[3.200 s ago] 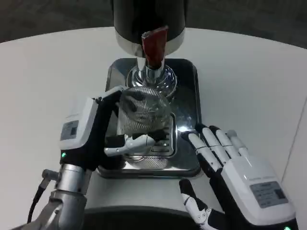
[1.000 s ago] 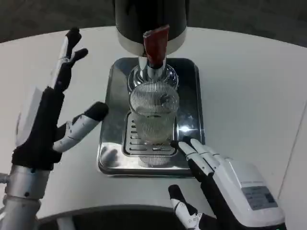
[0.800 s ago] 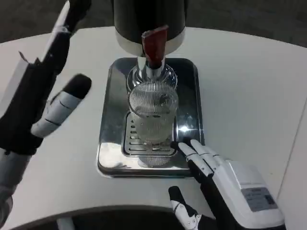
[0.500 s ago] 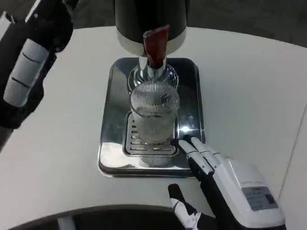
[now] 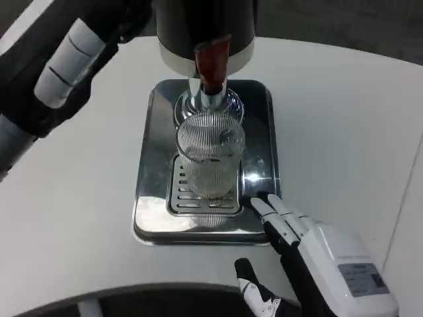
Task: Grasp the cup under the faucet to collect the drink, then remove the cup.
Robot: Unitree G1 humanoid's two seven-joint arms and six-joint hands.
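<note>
A ribbed clear glass cup (image 5: 210, 157) stands upright on the slotted grate of the metal tray (image 5: 153, 198), directly below the faucet (image 5: 210, 99) with its red lever (image 5: 211, 58). No hand touches the cup. My left hand (image 5: 66, 63) is raised at the upper left, close to the camera, beside the dispenser's black body (image 5: 205, 20). Its thumb sticks out, and its fingertips run past the top edge of the picture. My right hand (image 5: 310, 254) lies at the lower right with its fingers (image 5: 272, 212) straight, their tips at the tray's front right corner.
The tray sits in the middle of a round white table (image 5: 344, 119). The dispenser stands at the tray's far end. White tabletop spreads out to the left and right of the tray.
My left hand, which gripped the cup 3.2 s ago, has let go and risen from the tray's left up toward the dispenser. The cup stays on the grate. My right hand has barely moved.
</note>
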